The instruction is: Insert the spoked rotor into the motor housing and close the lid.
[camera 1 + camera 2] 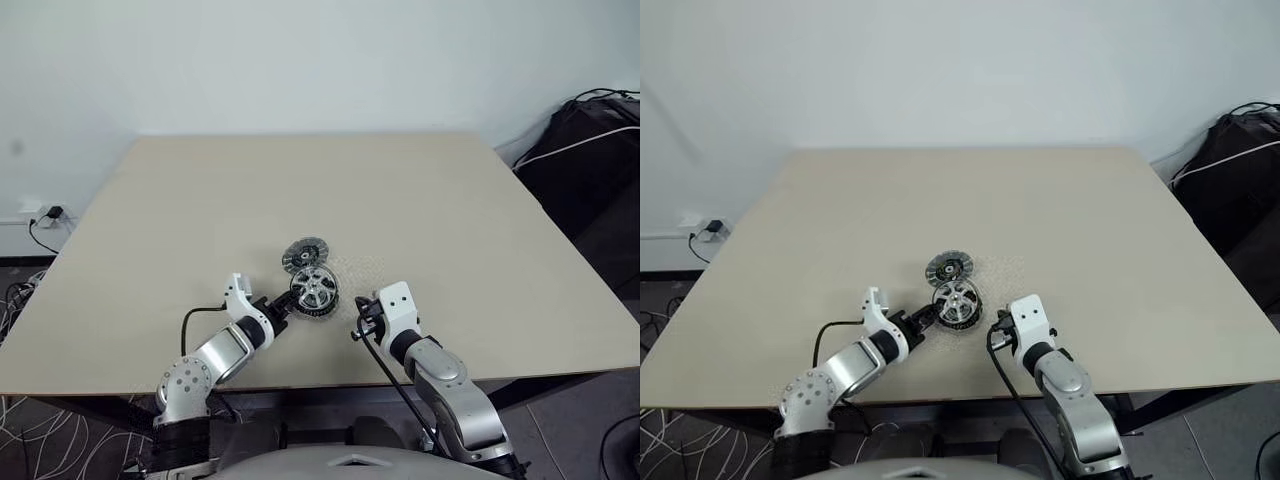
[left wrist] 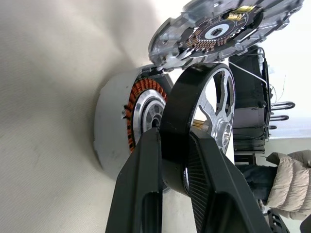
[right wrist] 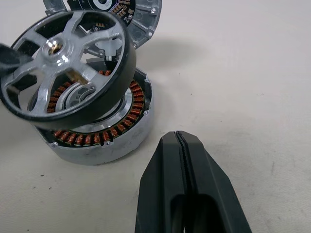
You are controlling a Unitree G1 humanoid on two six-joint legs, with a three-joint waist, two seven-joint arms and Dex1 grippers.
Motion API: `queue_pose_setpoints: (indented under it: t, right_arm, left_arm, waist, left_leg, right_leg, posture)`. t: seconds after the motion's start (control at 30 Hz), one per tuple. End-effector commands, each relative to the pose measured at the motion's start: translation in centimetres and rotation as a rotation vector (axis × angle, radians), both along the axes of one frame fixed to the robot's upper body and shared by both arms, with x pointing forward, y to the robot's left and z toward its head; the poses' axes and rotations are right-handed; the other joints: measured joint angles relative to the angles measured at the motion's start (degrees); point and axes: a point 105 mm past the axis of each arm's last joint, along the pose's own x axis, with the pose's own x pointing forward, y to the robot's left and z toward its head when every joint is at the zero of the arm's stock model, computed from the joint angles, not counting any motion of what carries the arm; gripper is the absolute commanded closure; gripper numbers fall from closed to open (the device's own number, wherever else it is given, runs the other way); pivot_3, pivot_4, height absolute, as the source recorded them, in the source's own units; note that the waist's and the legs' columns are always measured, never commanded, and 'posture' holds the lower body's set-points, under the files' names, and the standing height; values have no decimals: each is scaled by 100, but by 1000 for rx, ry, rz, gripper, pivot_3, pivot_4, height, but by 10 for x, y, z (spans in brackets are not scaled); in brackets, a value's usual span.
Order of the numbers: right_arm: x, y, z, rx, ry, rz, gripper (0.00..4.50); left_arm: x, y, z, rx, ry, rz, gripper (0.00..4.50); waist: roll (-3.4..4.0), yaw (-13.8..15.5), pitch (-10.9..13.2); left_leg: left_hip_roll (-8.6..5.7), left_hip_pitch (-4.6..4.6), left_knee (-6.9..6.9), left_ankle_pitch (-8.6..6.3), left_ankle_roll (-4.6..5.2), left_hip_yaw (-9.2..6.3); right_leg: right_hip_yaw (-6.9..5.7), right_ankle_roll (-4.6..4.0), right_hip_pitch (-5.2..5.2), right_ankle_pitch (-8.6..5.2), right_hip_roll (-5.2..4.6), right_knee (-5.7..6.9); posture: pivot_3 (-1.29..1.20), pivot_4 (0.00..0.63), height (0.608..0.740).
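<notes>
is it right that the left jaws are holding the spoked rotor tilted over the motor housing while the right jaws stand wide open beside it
Not quite. The right gripper has its jaws shut, pressed together with nothing between them, as the right wrist view shows. The rest holds: the left gripper grips the spoked rotor by its dark rim, tilted over the motor housing.

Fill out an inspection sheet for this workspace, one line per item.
Surface: beige table, bare apart from the motor parts.
Job's things: spoked rotor tilted over the motor housing, not seated; lid swung open, raised off the table just behind them.
Clutter: nothing seen.
Grippers: left gripper shut on the rotor's dark rim; right gripper shut, empty, beside the housing, apart from it.
Cables: black cable along the right arm; wall plug and lead at left.
Surroundings: white wall; black bag at right.
</notes>
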Motion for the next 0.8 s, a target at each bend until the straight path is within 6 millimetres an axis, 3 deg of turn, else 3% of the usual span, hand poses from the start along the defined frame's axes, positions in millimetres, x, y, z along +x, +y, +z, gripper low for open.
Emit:
queue_pose_setpoints:
  t: [0.03, 0.07, 0.17, 0.47, 0.8]
  right_arm:
    - [6, 2, 18, 11, -69, 1, 4500]
    - [6, 1, 18, 11, -70, 0, 4500]
    - [7, 1, 19, 10, -72, -3, 4500]
    - [7, -1, 18, 8, -71, -9, 4500]
    - [8, 1, 18, 8, -70, 3, 4500]
  left_arm:
    - [6, -18, 13, -68, -42, -20, 3903]
    - [6, -19, 13, -70, -41, -22, 3903]
    - [6, -20, 11, -64, -33, -29, 3143]
    - [7, -9, 16, -59, -65, 7, 216]
    - [8, 23, 38, -42, -236, 107, 100]
  waist:
    - [0, 2, 0]
    - [0, 2, 0]
    - [0, 4, 0]
    - [2, 3, -6]
    - [-1, 2, -1]
  left_leg:
    - [0, 0, 0, 0, 0, 0]
    - [0, 0, 0, 0, 0, 0]
    - [0, 0, 0, 0, 0, 0]
    - [0, 8, 5, 0, 0, -2]
    - [0, 0, -3, 0, -1, 0]
  right_leg:
    - [0, 0, 0, 0, 0, 0]
    - [0, 0, 0, 0, 0, 0]
    - [0, 0, 0, 0, 0, 0]
    - [-1, 1, 10, 0, -1, 1]
    - [1, -3, -1, -1, -2, -1]
  posture:
    - [0, 0, 740]
    - [0, 0, 740]
    - [0, 0, 740]
    - [0, 0, 740]
    - [0, 0, 740]
